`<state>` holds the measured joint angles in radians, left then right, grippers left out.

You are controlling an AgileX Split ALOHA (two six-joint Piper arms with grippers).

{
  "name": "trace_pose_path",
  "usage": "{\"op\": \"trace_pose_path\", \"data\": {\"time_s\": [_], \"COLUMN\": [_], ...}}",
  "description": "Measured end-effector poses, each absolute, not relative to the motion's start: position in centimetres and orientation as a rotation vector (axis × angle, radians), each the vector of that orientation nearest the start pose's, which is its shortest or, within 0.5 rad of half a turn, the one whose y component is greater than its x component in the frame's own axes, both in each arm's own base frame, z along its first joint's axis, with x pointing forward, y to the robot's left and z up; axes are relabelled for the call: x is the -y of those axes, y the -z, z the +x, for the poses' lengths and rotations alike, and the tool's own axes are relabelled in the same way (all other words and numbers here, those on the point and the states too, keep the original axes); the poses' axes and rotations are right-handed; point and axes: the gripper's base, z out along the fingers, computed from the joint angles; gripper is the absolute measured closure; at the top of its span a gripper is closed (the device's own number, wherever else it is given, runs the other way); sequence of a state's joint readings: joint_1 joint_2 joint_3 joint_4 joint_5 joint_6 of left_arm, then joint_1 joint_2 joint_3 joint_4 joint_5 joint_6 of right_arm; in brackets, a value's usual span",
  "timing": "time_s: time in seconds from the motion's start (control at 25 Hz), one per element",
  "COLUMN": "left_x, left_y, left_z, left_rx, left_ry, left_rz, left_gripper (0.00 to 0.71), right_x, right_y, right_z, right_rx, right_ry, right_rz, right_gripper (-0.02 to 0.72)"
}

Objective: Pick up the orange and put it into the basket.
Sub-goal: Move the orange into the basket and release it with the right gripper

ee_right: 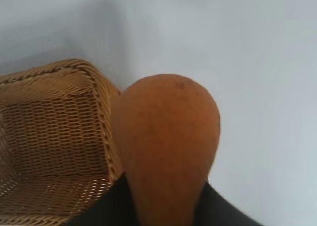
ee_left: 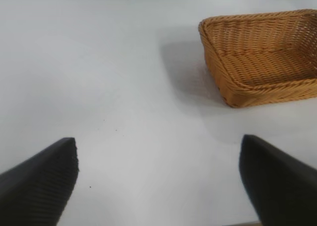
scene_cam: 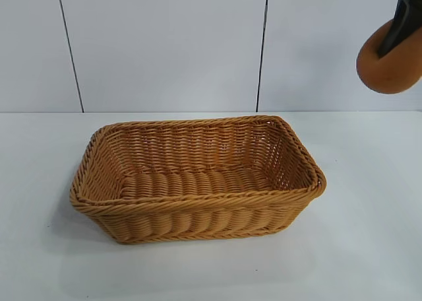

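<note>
The orange [scene_cam: 389, 62] hangs in the air at the upper right of the exterior view, well above the table and to the right of the basket [scene_cam: 198, 208]. My right gripper [scene_cam: 397, 30] is shut on it, one black finger showing across its top. In the right wrist view the orange [ee_right: 168, 141] fills the middle between two black fingers [ee_right: 114, 206], with the basket's corner [ee_right: 94, 87] beside and below it. The tan wicker basket stands empty mid-table. My left gripper [ee_left: 158, 181] is open above bare table, far from the basket [ee_left: 237, 87].
The white tabletop [scene_cam: 369, 235] surrounds the basket on all sides. A white panelled wall [scene_cam: 165, 43] rises behind the table.
</note>
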<state>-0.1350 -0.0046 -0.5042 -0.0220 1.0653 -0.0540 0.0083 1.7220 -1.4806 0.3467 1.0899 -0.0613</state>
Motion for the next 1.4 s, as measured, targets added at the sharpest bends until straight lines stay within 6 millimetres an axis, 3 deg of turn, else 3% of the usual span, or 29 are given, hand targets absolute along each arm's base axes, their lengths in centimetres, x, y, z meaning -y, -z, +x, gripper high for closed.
{"op": "trace_pose_path", "data": {"time_s": [0.12,0.44,0.6,0.76,0.88,1.04,1.2,1.28,1.4], "left_x": [0.1,0.1,0.1,0.1,0.1,0.1,0.1,0.1,0.1], "left_y": [-27.8,-27.8,-27.8,-27.8,-27.8,-27.8,-27.8,-27.8,-27.8], "left_z": [-0.6,-0.6,-0.6,-0.6,-0.6,-0.6,-0.6,-0.6,-0.6], "left_rx": [-2.041,-2.041,-2.041,-2.041,-2.041,-2.038,-2.038,-2.038,-2.038], "left_ry": [0.145,0.145,0.145,0.145,0.144,0.144,0.144,0.144,0.144], "left_rz": [0.084,0.084,0.083,0.083,0.083,0.083,0.083,0.083,0.083], "left_gripper": [0.08,0.08,0.08,0.08,0.08,0.08,0.08,0.08,0.08], "right_x": [-5.5,-16.3,-20.4,-23.3,-24.8,-25.6,-25.6,-25.6,-25.6], "right_y": [-29.8,-30.3,-29.4,-25.7,-21.7,-16.6,-14.8,-14.8,-14.9], "right_z": [35.9,33.8,33.1,33.5,34.1,35.0,35.0,34.9,34.8], "right_rx": [-2.774,-2.65,-2.594,-2.629,-2.699,-2.791,-2.831,-2.834,-2.84], "right_ry": [-0.473,-0.566,-0.601,-0.596,-0.569,-0.526,-0.503,-0.501,-0.503], "right_rz": [-0.036,-0.367,-0.465,-0.518,-0.542,-0.538,-0.58,-0.597,-0.605], "right_gripper": [0.622,0.622,0.622,0.622,0.622,0.622,0.622,0.542,0.261]}}
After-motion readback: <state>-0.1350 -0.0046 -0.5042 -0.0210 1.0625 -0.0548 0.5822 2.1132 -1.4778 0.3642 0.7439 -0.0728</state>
